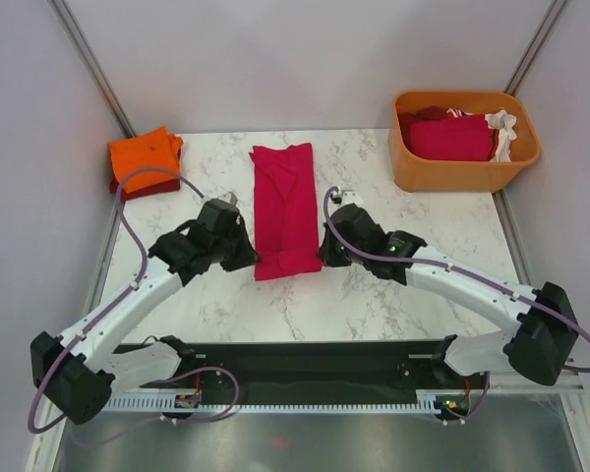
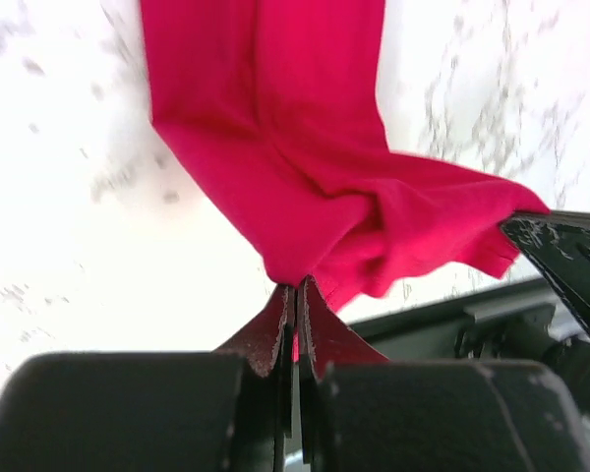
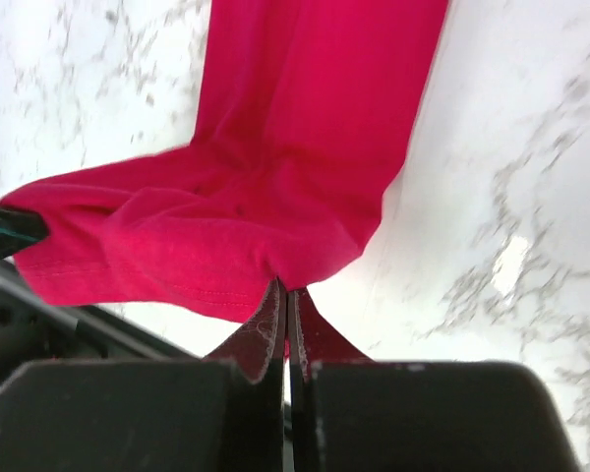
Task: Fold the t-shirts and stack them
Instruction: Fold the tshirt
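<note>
Crimson shirt (image 1: 285, 206), folded lengthwise, is clamped in my left tool (image 2: 296, 290) and right tool (image 3: 284, 290); orange shirt (image 1: 145, 152) is stacked, more shirts (image 1: 450, 136) wait in the tub (image 1: 452, 175).

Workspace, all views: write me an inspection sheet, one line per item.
Surface: marble-patterned table.
Job's things: pink shirt folded lengthwise at centre; orange shirt folded, stacked on a dark red shirt at far left.
Clutter: orange tub far right, holding red and white cloth.
Grippers: left tool and right tool each shut on a near corner of the pink shirt.
Cables: purple cables loop along both arms.
Surroundings: plain walls.
</note>
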Motion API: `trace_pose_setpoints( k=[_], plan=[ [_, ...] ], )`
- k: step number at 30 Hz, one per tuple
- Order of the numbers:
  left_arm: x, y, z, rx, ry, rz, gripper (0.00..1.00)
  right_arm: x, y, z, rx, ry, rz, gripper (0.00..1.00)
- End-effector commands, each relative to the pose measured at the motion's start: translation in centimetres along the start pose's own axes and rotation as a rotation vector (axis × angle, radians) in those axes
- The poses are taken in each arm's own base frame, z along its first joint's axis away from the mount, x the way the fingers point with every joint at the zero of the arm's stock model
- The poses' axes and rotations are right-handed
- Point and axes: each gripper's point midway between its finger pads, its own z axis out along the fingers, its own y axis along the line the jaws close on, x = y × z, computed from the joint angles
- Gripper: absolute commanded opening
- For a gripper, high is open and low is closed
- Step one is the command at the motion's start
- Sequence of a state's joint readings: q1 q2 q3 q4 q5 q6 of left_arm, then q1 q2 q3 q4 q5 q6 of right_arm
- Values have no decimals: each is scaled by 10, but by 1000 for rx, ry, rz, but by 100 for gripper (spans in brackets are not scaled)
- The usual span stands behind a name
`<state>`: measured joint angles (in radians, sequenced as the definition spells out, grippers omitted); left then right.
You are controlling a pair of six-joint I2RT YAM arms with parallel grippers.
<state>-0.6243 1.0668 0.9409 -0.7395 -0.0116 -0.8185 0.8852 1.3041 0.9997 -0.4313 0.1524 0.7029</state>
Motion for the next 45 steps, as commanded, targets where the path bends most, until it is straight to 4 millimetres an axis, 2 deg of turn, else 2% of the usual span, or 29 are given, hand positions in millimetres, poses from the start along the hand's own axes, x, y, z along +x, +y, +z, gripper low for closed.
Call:
trace_pose_setpoints(
  k=[1,6,8,10,11,13,14,16,20,22,23,24,25,26,27,28,29,30,31,32,33,35,38,39,40,41,42,43,45],
  plan=[
    [-41,3,0,-33,-48,89,2,-37,-4,3,36,-42,-64,0],
    [-93,4,26,-53,-53,113,2,-76,-9,31,73,-46,-74,0],
    [-105,7,35,-58,-40,122,2,-88,-15,45,97,-39,-62,0],
    [-124,8,41,-62,-55,118,2,-89,-21,61,110,-12,-61,0],
    [-126,12,53,-77,-31,119,2,-98,-22,64,112,-22,-54,0],
    [-140,9,60,-77,-41,120,2,-100,-24,73,119,-12,-52,0],
    [-140,12,72,-89,-15,118,2,-102,-26,82,123,-5,-49,0],
    [-152,10,79,-88,-20,116,2,-101,-32,95,136,16,-48,0],
    [-157,16,109,-93,34,99,2,-115,-40,111,141,17,-30,0],
    [-156,20,127,-98,72,84,2,-112,-50,125,160,45,-23,0],
    [-158,24,132,-98,81,67,2,-123,-55,128,164,39,-6,1],
    [-159,29,139,-104,97,51,2,-124,-58,134,155,54,9,6],
    [-162,31,149,-101,117,19,2,-118,-66,149,163,89,25,21],
    [-164,34,156,-93,132,-2,2,-137,-75,153,166,65,61,34],
    [-183,37,156,-83,110,-27,4,-140,-77,160,143,80,86,51],
    [-181,47,174,-87,155,-64,26,-132,-84,177,129,127,113,68],
    [-191,54,178,-73,160,-94,42,-159,-89,177,113,92,140,73],
    [-215,42,173,-28,130,-80,53,-167,-92,180,107,90,152,75],
    [-217,48,182,-47,143,-90,64,-186,-100,181,118,66,166,80],
    [-229,48,179,-51,118,-81,69,-195,-102,180,118,53,172,81],
    [-248,36,169,-27,71,-57,72,-204,-103,176,116,36,175,82],
    [-266,25,153,7,21,-12,84,-228,-101,157,108,-21,172,82],
    [-287,17,123,31,-48,18,84,-237,-88,126,98,-72,125,79],
    [-282,20,120,18,-37,8,84,-233,-83,120,87,-76,110,77],
    [-278,21,114,12,-35,7,80,-218,-70,112,60,-80,73,69],
    [-274,13,97,27,-49,17,77,-206,-61,110,39,-68,51,68],
    [-252,22,99,5,-2,0,75,-198,-50,103,19,-68,33,67],
    [-246,25,97,-14,-11,0,69,-166,-42,112,12,-9,6,66],
    [-206,24,91,-24,20,15,60,-140,-37,119,4,48,1,66]
  ],
)
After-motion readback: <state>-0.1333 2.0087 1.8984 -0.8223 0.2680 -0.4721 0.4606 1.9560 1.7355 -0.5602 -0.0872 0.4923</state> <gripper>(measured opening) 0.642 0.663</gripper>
